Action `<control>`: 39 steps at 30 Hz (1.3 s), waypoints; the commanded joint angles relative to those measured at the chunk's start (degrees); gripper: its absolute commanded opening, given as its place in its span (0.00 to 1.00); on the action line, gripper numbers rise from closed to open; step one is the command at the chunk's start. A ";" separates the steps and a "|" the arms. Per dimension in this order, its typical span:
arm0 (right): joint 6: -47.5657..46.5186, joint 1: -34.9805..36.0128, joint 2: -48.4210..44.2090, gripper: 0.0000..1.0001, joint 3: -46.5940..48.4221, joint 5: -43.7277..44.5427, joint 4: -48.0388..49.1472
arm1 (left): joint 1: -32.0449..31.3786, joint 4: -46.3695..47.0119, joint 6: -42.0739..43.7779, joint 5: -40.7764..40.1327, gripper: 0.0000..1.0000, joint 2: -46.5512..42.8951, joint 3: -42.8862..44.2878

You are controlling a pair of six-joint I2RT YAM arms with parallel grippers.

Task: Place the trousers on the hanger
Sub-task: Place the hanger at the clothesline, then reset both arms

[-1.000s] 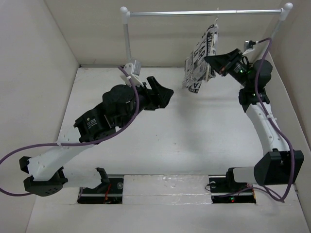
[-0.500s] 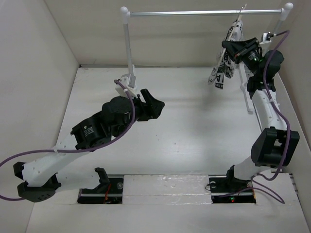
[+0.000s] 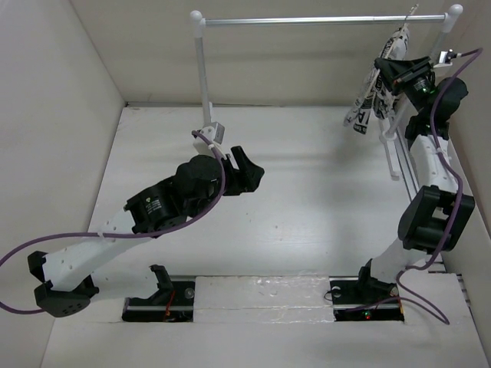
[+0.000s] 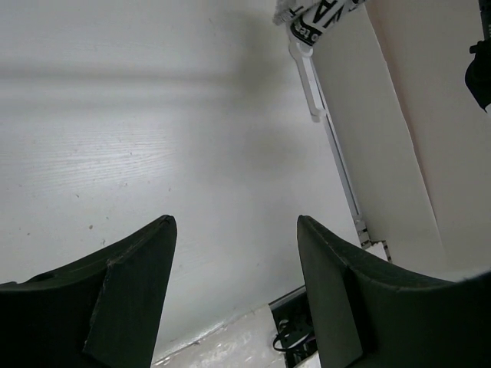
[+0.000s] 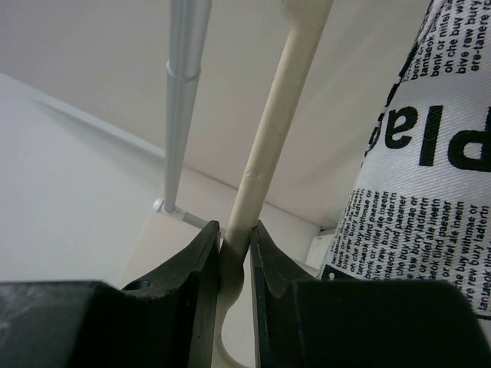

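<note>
We see our right gripper (image 5: 234,230) up high at the far right, close to the right end of the clothes rail (image 3: 307,21). Its two fingers are squeezed tight on the thin cream bar of the hanger (image 5: 268,146). The trousers (image 3: 367,107), white with black newspaper words, hang down from the hanger just to the left of that gripper, up off the table (image 3: 322,215). In the right wrist view the cloth is just beside the bar, on its right. The top of the hanger is up by the rail, but we cannot tell if its hook sits on it. Our left gripper (image 3: 250,170) is over the middle of the table, well apart from the trousers. Its fingers are wide apart and nothing is between them.
</note>
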 commanded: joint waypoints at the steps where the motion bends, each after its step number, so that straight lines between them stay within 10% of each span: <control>1: -0.76 -1.91 -1.05 0.00 5.30 0.29 13.15 | -0.07 1.63 -0.76 0.15 0.60 -0.13 0.06; 17: -2.17 -7.99 2.38 0.01 1.70 -4.20 13.85 | -0.07 1.10 -2.70 -0.29 0.60 0.83 -0.20; 22: -3.04 -9.65 1.15 0.48 -1.30 -5.86 13.42 | -0.07 0.40 -2.79 -0.82 0.60 1.80 0.67; 25: -8.83 -11.58 -0.69 0.58 0.19 -7.88 5.20 | -0.07 -1.18 -2.09 -2.75 0.68 2.77 2.08; 28: -19.27 -14.39 -3.49 0.65 3.96 -8.42 -5.70 | -0.07 -3.11 -0.33 -6.52 0.99 4.87 4.44; 30: -23.59 -15.54 -4.73 1.00 5.45 -7.63 -10.73 | -0.07 -3.91 0.03 -7.41 0.99 5.75 5.68; 39: -40.84 -15.56 -17.12 1.00 3.72 -7.00 -23.25 | -0.07 0.13 3.53 -2.59 0.99 12.25 11.47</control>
